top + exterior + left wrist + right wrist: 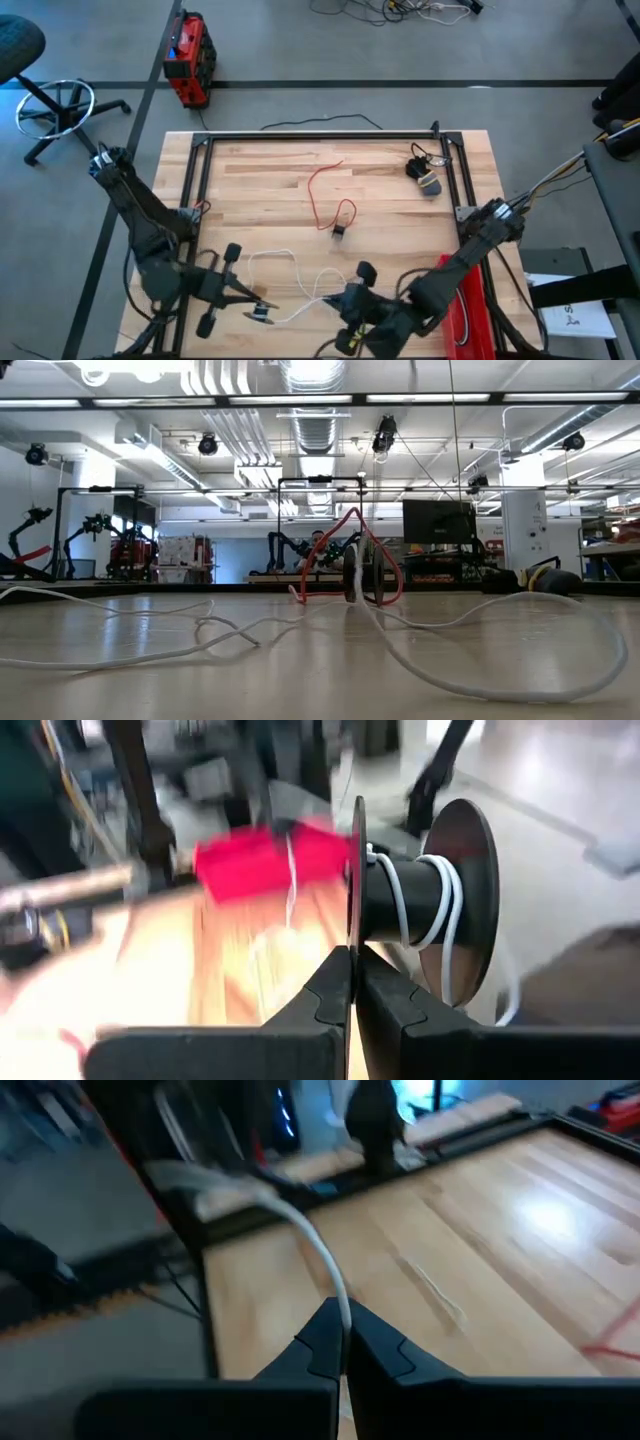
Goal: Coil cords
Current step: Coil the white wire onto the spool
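Note:
A white cord (285,265) lies in loose loops near the table's front edge, also in the low view (420,650). One end is wound round a small black spool (420,900), on which my left gripper (258,310) is shut. My right gripper (338,300) is shut on the same cord farther along. A red cord (325,190) lies at mid-table; in the low view it (340,530) arches up beside a dark spool (360,572). A black cord (425,175) sits bundled at the far right. My left gripper pinches the rim of one thin flange of the spool (356,935) between its two fingers. A few turns of white cord (440,910) are wound round the spool's core, beyond the fingertips. Whether the spool is clear of the table I cannot tell. My right gripper pinches a single strand of the white cord (338,1305) between its fingertips. The cord rises from the fingers and arcs away over the table's edge (290,1210).
A black metal frame (320,135) borders the wooden table's far and side edges. A red flat object (468,305) lies at the near right by my right arm. A red box (188,60) and an office chair base (60,105) stand on the floor beyond the table.

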